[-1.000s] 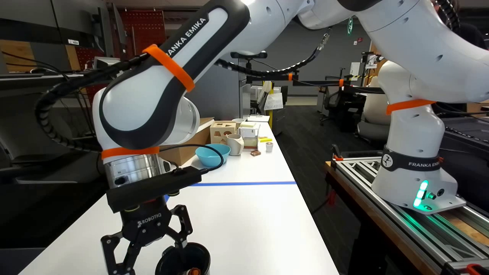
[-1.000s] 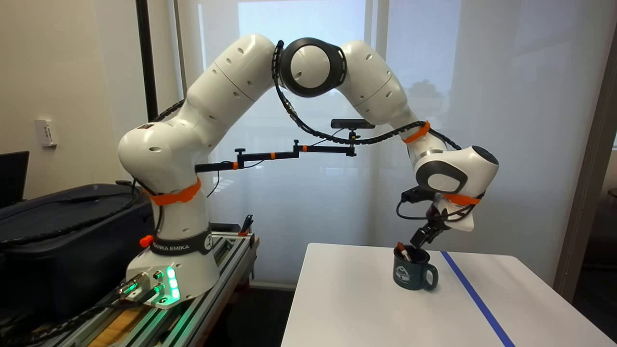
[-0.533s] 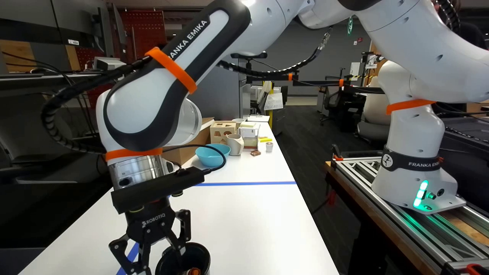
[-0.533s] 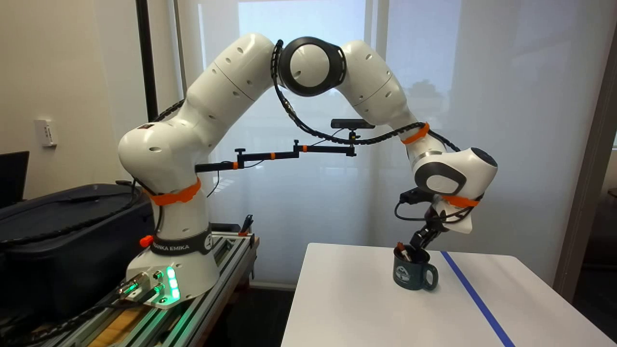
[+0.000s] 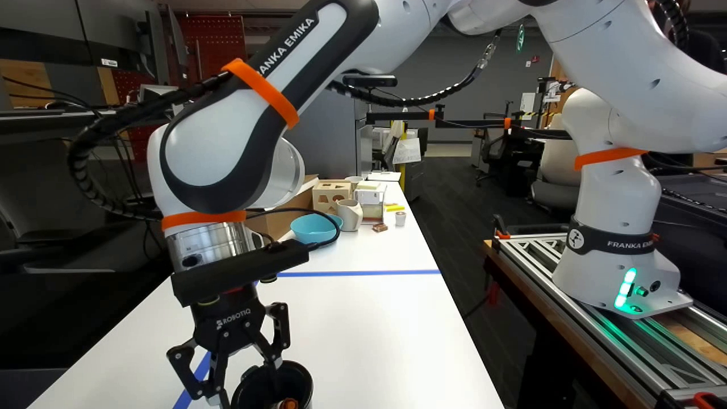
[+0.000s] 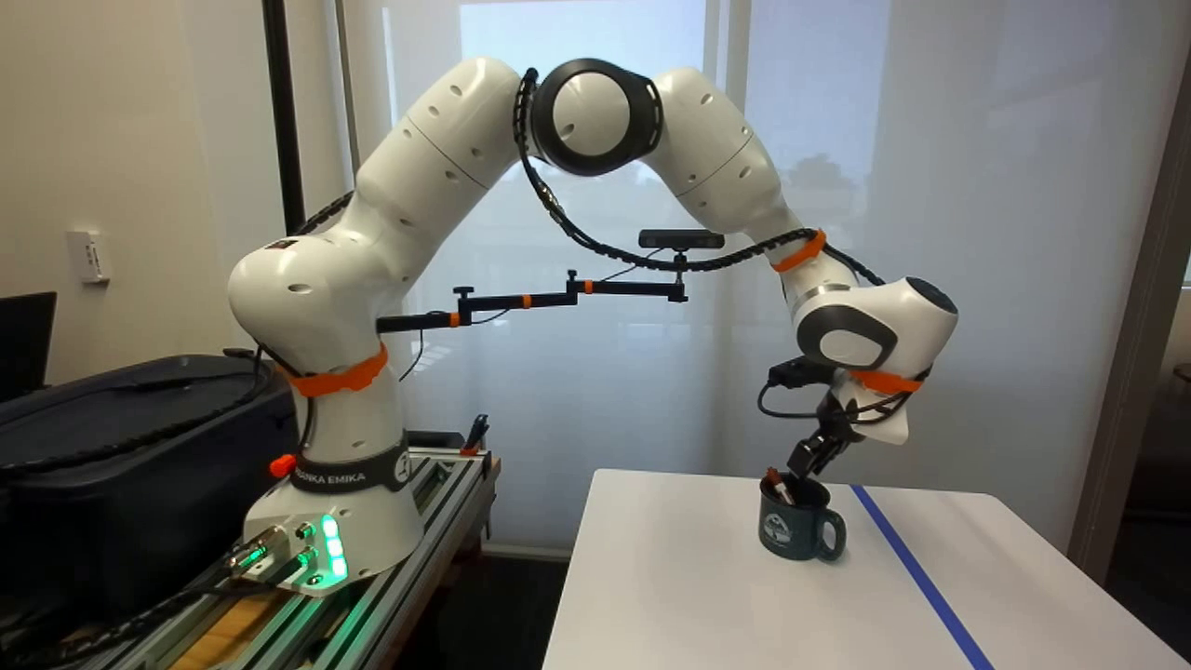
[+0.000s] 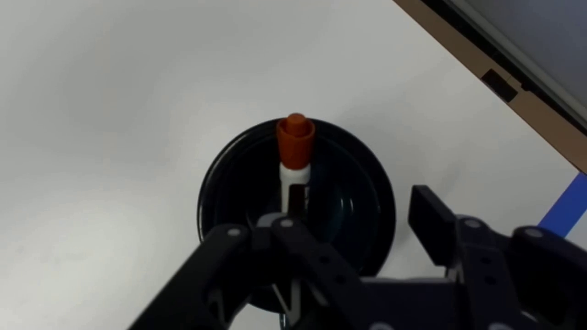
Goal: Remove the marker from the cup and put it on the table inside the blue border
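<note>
A dark green mug (image 6: 780,540) stands upright on the white table (image 6: 670,577); it also shows in the wrist view (image 7: 383,192) and at the bottom of an exterior view (image 5: 306,378). A white marker with an orange-brown end (image 7: 296,146) leans inside it, that end up at the rim; it also shows in both exterior views (image 6: 778,486) (image 5: 288,404). My gripper (image 7: 362,217) is open and empty, low over the mug. One finger is over the mug's opening and hides the marker's lower part in the wrist view. The other finger is outside the rim.
Blue tape lines (image 5: 363,273) (image 6: 921,577) run across the table. Beyond the tape stand a light blue bowl (image 5: 315,229), a pale pitcher (image 5: 350,215) and a wooden shape box (image 5: 331,196). The table's edge (image 5: 454,307) lies between the mug and the robot base.
My gripper has shifted slightly toward the robot base, dipped, then risen a little. It has stayed open. The mug and marker have not moved.
</note>
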`<state>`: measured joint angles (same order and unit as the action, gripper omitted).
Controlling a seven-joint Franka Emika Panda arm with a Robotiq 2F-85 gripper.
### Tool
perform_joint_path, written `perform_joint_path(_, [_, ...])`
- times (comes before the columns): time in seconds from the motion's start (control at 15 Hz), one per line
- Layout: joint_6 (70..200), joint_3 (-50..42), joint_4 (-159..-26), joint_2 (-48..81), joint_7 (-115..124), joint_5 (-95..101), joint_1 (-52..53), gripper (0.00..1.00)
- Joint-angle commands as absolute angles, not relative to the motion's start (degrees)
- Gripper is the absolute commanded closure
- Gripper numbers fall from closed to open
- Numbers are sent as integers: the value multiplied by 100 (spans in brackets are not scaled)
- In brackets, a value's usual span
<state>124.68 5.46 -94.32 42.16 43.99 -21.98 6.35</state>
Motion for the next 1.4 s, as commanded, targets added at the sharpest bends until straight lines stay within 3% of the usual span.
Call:
perform_joint_path(0.0, [12430,447,-9947,3719,4506,-2280,713,40])
perform_joint_path(0.47, [12479,331,-10406,3444,4519,-2235,689,50])
perform_joint_path(0.73, [12497,347,-10415,3525,4480,-2248,713,61])
perform_joint_path(1.0, [12487,390,-10317,3597,4482,-2253,761,52])
perform_joint_path(1.33, [12471,400,-10233,3716,4476,-2258,783,63])
